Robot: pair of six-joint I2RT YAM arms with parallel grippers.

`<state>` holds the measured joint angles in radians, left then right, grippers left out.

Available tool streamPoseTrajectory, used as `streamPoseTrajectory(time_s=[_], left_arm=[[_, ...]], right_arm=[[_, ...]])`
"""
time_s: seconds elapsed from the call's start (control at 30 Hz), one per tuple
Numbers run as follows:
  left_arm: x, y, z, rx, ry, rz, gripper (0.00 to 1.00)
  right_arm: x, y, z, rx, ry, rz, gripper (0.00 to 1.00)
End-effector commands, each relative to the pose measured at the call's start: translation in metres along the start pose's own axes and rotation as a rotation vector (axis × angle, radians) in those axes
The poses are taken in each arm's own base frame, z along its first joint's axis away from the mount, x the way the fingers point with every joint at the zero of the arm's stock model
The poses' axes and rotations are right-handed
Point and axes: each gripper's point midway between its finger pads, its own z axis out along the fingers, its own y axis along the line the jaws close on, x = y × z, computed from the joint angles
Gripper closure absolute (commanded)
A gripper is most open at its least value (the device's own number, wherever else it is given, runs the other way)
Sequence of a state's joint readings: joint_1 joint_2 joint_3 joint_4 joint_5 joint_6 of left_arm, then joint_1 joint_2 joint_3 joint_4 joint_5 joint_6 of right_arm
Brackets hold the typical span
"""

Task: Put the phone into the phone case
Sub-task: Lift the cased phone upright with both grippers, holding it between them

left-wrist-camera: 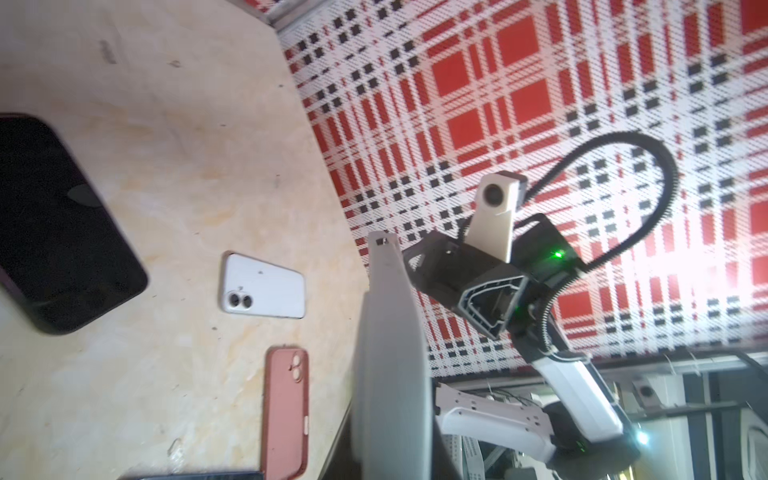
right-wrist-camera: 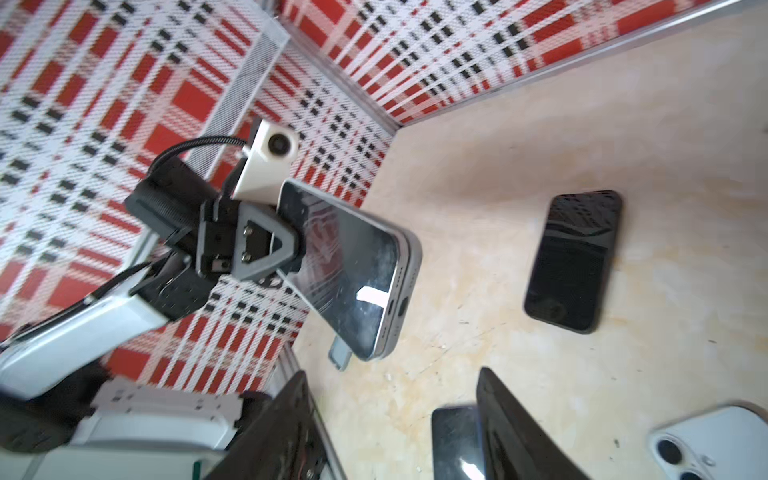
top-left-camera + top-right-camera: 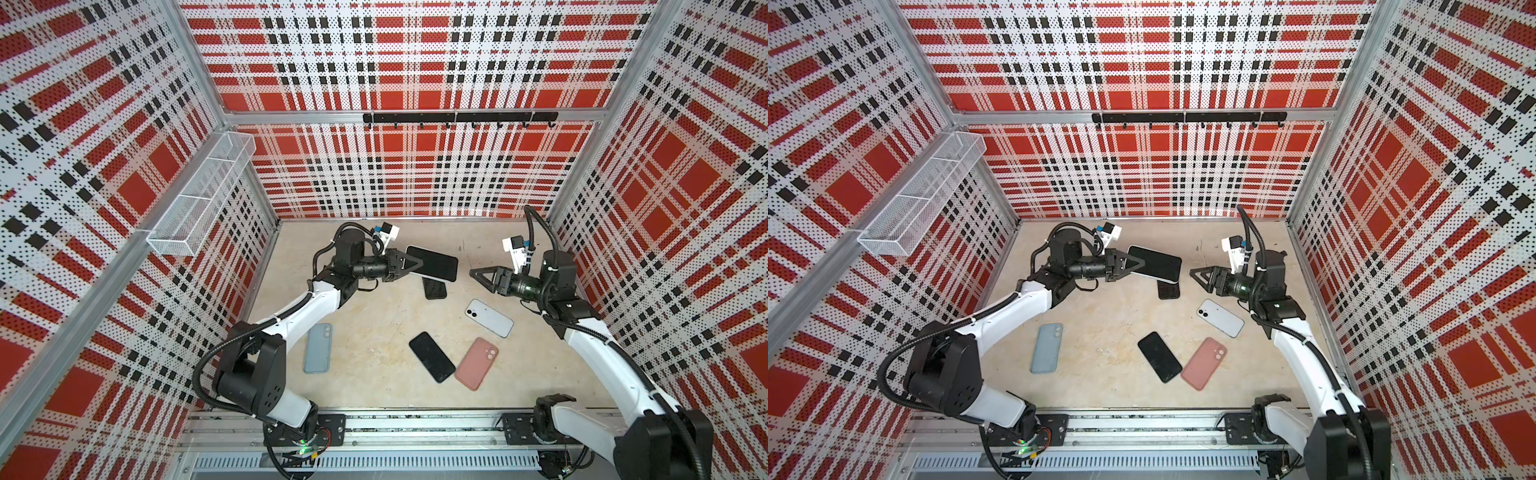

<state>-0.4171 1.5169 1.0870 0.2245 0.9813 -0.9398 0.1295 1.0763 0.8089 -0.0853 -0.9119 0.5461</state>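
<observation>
In both top views the left tool [image 3: 415,264] is clamped shut on one short end of the phone [image 3: 436,262], which hangs clear above the table [image 3: 374,299]. The right tool [image 3: 476,274] faces the phone's free end, just apart from it, holding nothing. A dark phone [image 3: 435,289] lies directly under the held one. A pink case [image 3: 476,363] and a blue case [image 3: 318,348] lie nearer the arm bases than either tool.

I judge the phone lifted but not yet cased. Next it must come down squarely into a case that lies open side up. The pink and blue ones seem to lie open side up, so either could take it, with the right tool free to steady it.

The left wrist view shows the phone [image 1: 390,353] only as a pale slab nearly edge-on, but it gives the dark phone [image 1: 62,224] large, cut off by the left edge.

The right wrist view alone shows the grip itself. The left tool [image 2: 286,245] pinches the screen end, and the phone tilts. The right tool's own fingers [image 2: 511,432] stand parted and empty.
</observation>
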Motion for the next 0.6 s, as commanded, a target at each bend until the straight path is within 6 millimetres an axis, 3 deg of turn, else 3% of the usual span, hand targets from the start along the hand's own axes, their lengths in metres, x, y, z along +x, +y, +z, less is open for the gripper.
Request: streamPoseTrajectory(time_s=[0.0, 0.17, 0.33, 0.57], left_arm=[[0.003, -0.054, -0.003, 0.126, 0.053, 0.095, 1.0], [0.002, -0.078, -0.002, 0.165, 0.056, 0.123, 1.0], [0.005, -0.089, 0.003, 0.188, 0.066, 0.128, 1.0], [0.007, -0.093, 0.01, 0.198, 0.074, 0.121, 1.0]], right_arm=[[0.005, 0.046, -0.009, -0.21, 0.046, -0.074, 0.35], [0.001, 0.061, -0.012, -0.32, 0.018, -0.058, 0.35], [0.006, 0.059, -0.005, -0.352, 0.041, -0.025, 0.41], [0.009, 0.059, -0.004, -0.355, 0.042, -0.037, 0.58]])
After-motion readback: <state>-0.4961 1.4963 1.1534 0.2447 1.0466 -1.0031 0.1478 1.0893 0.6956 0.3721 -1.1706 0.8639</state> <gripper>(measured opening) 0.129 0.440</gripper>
